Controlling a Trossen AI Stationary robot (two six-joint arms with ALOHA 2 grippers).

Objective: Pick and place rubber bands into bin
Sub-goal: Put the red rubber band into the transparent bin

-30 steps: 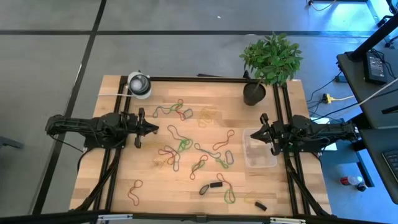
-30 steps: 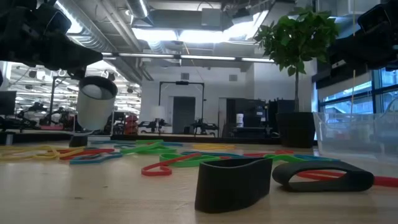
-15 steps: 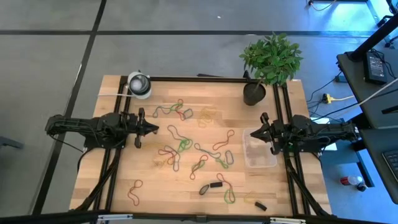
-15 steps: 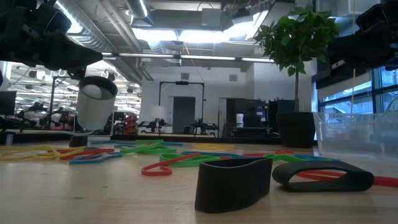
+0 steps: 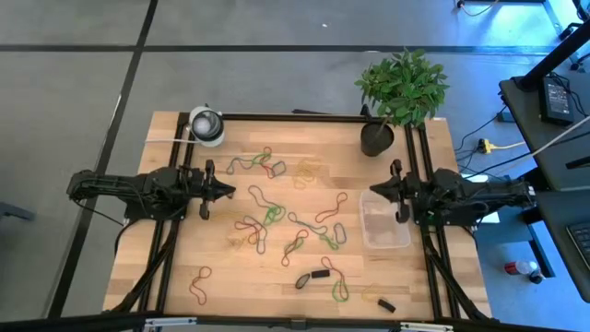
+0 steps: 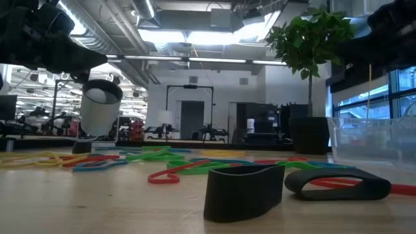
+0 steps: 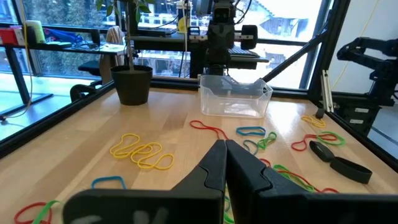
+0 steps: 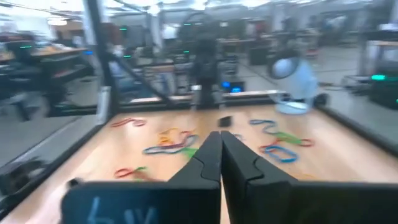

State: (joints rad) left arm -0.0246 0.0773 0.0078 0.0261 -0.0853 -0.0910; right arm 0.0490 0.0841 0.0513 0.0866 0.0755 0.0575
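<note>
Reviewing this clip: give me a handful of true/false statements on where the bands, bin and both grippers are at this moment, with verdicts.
1. The right gripper has its fingers shut with no band between them. True.
2. The bin sits at the table's left edge. False: it is on the right side, beside the right gripper.
3. Most rubber bands lie loose on the table top. True.
4. The left gripper is pinching a green band. False: its fingers are shut on nothing, above the table's left part.
5. The plant pot lies tipped over. False: it stands upright at the far right corner.
</note>
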